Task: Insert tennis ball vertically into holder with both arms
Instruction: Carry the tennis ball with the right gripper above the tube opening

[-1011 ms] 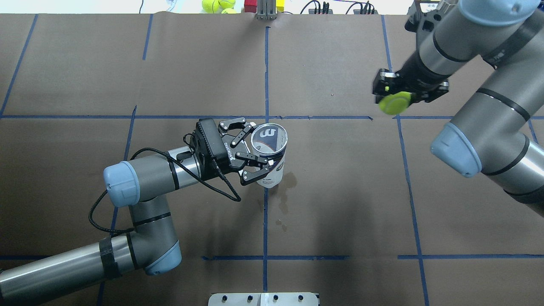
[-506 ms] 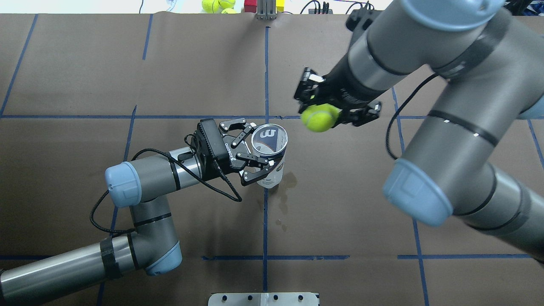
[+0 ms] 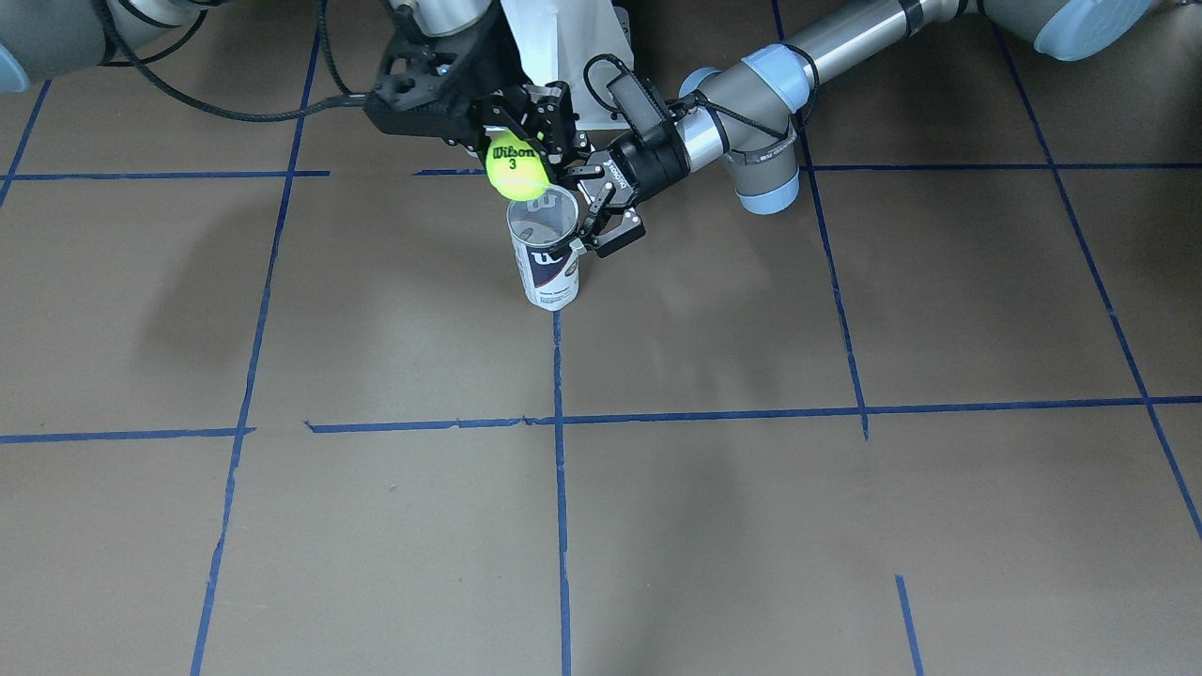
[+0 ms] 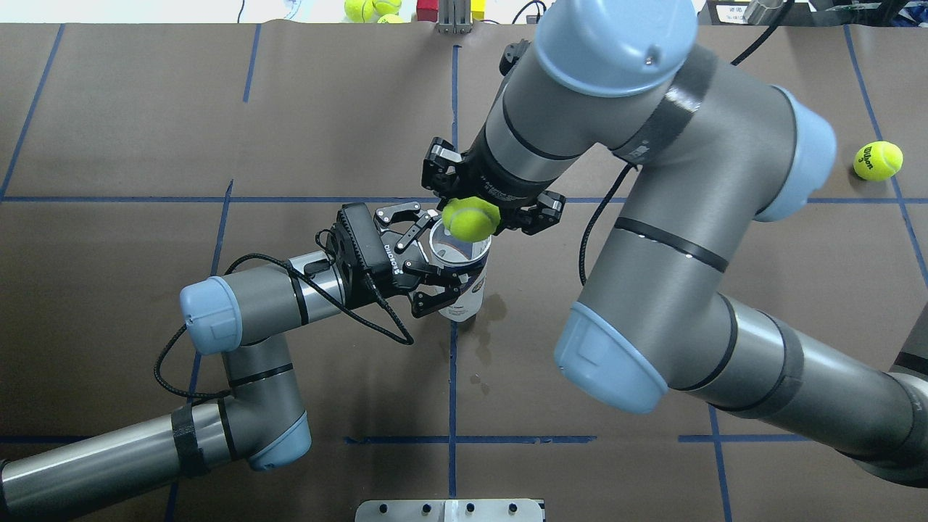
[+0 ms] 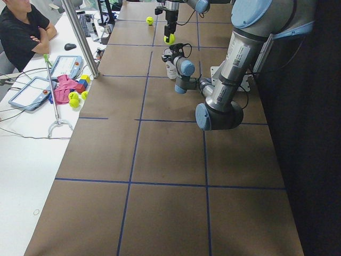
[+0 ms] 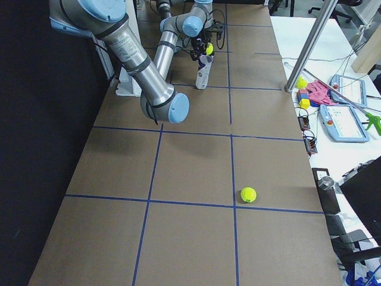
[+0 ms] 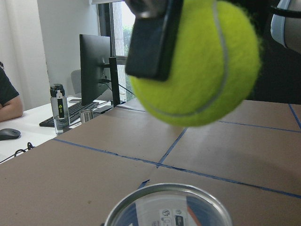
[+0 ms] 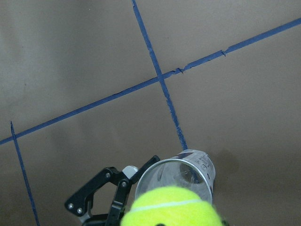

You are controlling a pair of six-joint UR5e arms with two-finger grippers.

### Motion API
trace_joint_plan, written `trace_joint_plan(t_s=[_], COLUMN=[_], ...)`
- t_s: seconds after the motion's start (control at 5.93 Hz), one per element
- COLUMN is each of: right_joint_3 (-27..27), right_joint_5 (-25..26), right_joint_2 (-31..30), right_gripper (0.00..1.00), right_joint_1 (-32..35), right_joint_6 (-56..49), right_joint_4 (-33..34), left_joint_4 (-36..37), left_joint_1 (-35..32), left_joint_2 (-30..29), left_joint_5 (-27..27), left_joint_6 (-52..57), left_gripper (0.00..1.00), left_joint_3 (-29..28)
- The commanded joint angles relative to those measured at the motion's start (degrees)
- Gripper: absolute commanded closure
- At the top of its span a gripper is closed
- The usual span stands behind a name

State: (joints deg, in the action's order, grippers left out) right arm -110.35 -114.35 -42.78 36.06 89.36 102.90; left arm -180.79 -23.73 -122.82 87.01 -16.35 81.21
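The clear holder (image 4: pixel 461 290), with its navy and white label, stands upright on the brown table, open mouth up. My left gripper (image 4: pixel 439 255) is shut around its upper part from the side. It also shows in the front view (image 3: pixel 580 218) beside the holder (image 3: pixel 547 258). My right gripper (image 4: pixel 484 209) is shut on the tennis ball (image 4: pixel 471 219) and holds it just above the holder's mouth. The front view shows the ball (image 3: pixel 515 166) with its "Wilson 3" print over the rim. In the left wrist view the ball (image 7: pixel 197 61) hangs above the rim (image 7: pixel 169 202).
A spare tennis ball (image 4: pixel 878 160) lies on the table at the far right. More balls (image 4: pixel 370 9) and coloured blocks (image 4: pixel 428 9) sit beyond the far edge. A metal plate (image 4: pixel 449 510) is at the near edge. A person (image 5: pixel 21 32) sits by the side desk.
My right arm has swung left with the tennis ball, from the table's right side to just above the holder's mouth. The left arm and the holder have not moved.
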Motion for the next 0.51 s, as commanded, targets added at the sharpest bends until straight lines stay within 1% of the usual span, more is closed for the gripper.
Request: trace_joint_plan(t_s=[0.0, 0.17, 0.34], right_joint_3=[3.7, 5.0, 6.2], right_joint_5=[0.9, 1.2, 1.3], right_joint_2=[1.1, 1.2, 1.2], right_gripper=[0.96, 0.96, 0.93], right_joint_1=[-0.9, -0.9, -1.1], right_joint_6=[0.0, 0.0, 0.0], right_joint_4=[-1.2, -2.7, -2.8], left_joint_4=[0.0, 0.0, -0.1], left_joint_1=[0.0, 0.0, 0.1], left_joint_2=[0.0, 0.0, 0.0], left_joint_5=[0.0, 0.0, 0.0], left_joint_6=[0.0, 0.0, 0.0], left_gripper=[0.26, 0.24, 0.24], left_joint_3=[0.0, 0.0, 0.0])
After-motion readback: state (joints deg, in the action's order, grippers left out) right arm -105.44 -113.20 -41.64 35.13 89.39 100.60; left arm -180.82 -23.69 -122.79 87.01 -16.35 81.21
